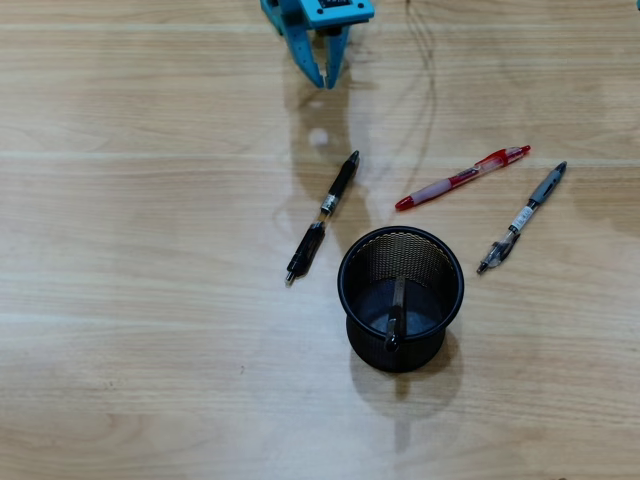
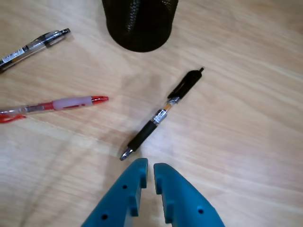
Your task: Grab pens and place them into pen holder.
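The pen holder (image 1: 400, 300), a round black wire-mesh cup with a solid rim, stands on the wooden table (image 1: 120, 300) a little right of centre in my overhead view, toward the near edge. In my wrist view only its lower wall shows, at the top edge (image 2: 139, 23). One dark pen (image 1: 396, 312) already leans inside it against the near wall; I think it is grey, but through the mesh shadow I cannot be sure.

Next in size is the blue gripper (image 1: 326, 80), at the far edge of the overhead view, pointing down toward the table with nothing between its fingers. From the wrist I see it at the bottom (image 2: 150, 165), its jaws drawn almost together with only a thin slit between them.

Three pens lie loose on the table. The black pen (image 1: 323, 217) lies diagonally just left of the cup, apart from it, and is nearest the gripper; in the wrist view its metal tip sits just beyond the fingertips (image 2: 163, 112) without touching them. The red-and-translucent pen (image 1: 462, 177) lies on the far right of the cup, tilted. The clear-and-black pen (image 1: 522, 218) lies farther right, well apart from the cup, near the red one but not touching it.
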{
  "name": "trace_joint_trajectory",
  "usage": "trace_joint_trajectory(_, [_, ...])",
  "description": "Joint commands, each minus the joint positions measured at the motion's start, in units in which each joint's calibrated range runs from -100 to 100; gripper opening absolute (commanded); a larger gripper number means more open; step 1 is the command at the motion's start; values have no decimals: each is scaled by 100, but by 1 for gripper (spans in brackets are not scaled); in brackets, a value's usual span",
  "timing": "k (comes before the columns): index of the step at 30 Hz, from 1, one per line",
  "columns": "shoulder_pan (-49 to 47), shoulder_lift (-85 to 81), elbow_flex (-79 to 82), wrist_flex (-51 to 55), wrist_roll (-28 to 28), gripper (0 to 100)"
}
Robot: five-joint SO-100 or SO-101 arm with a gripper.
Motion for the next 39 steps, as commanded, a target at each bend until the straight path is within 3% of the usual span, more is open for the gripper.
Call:
trace_joint_trajectory(1, [-242,15,34,3,-508,2])
trace_joint_trajectory(4, [-496,738,-183,-40,-1006,2])
trace_joint_trajectory(13, [-705,3157,-1778,21,-1519,2])
trace_joint_trajectory(22, [-423,5215,-3536,365,-1519,2])
trace_joint_trajectory(30, [212,6088,-4239,830,-1514,2])
trace_joint_trajectory(39, [194,6777,-4824,752,-1514,4])
